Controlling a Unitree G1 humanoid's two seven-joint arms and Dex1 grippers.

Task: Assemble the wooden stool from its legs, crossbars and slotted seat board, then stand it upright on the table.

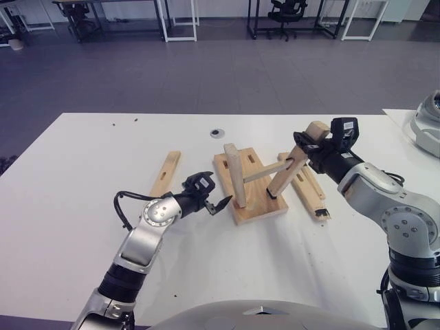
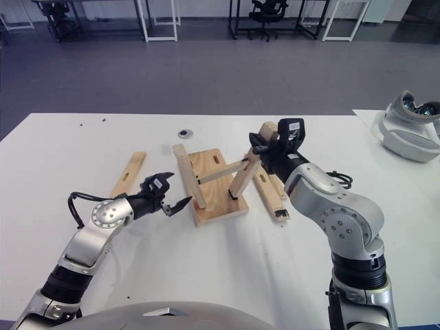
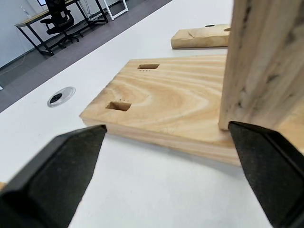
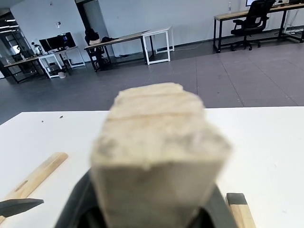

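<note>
Down by the near-left corner of the seat board point(image 1: 260, 201), the left gripper point(image 1: 216, 193) sits wide open, fingers spread and holding nothing, right next to the upright leg point(image 1: 235, 175) planted there. The right gripper point(image 1: 311, 146) is just opening at the top of a tilted leg point(image 1: 290, 170), which a crossbar point(image 1: 265, 172) ties to the upright one. The board lies flat mid-table point(image 1: 75, 185), with a spare leg point(image 1: 166, 173) to its left.

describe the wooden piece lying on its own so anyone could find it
On the white table, look to the robot's left of the slotted seat board. A flat wooden strip lies alone there; the other loose pieces lie together on the board's right.
</note>
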